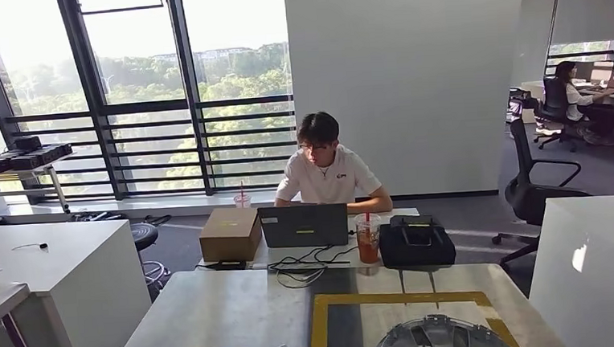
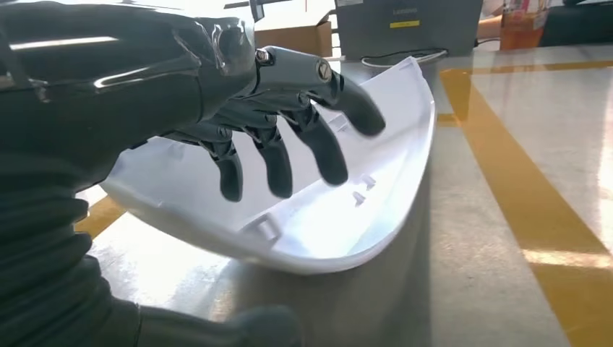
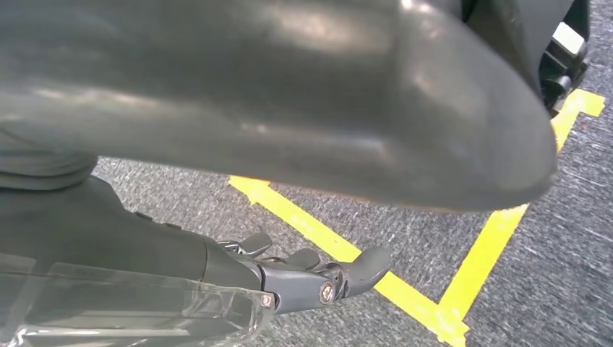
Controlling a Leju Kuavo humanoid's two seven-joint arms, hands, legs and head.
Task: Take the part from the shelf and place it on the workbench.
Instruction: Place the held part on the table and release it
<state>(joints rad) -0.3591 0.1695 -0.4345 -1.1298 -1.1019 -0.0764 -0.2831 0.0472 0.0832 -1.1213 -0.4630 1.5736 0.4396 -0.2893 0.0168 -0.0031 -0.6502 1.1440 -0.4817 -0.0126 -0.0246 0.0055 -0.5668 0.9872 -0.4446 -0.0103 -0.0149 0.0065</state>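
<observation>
Resting on workbench (image 2: 491,238), part (image 2: 318,224) seemingly under left robot hand (image 2: 282,123).

A glossy white plastic part (image 2: 318,217) with small moulded clips lies on the polished, stone-look workbench (image 1: 216,316), which mirrors the window light beside matt yellow tape (image 2: 506,188). The left hand (image 2: 282,137) over the part shows shiny dark plastic fingers and bare metal screws (its cover is ribbed). Beyond the workbench sits a plain cardboard box (image 1: 229,233). Under the right hand (image 3: 311,278) lies rough grey carpet (image 3: 564,238).
</observation>
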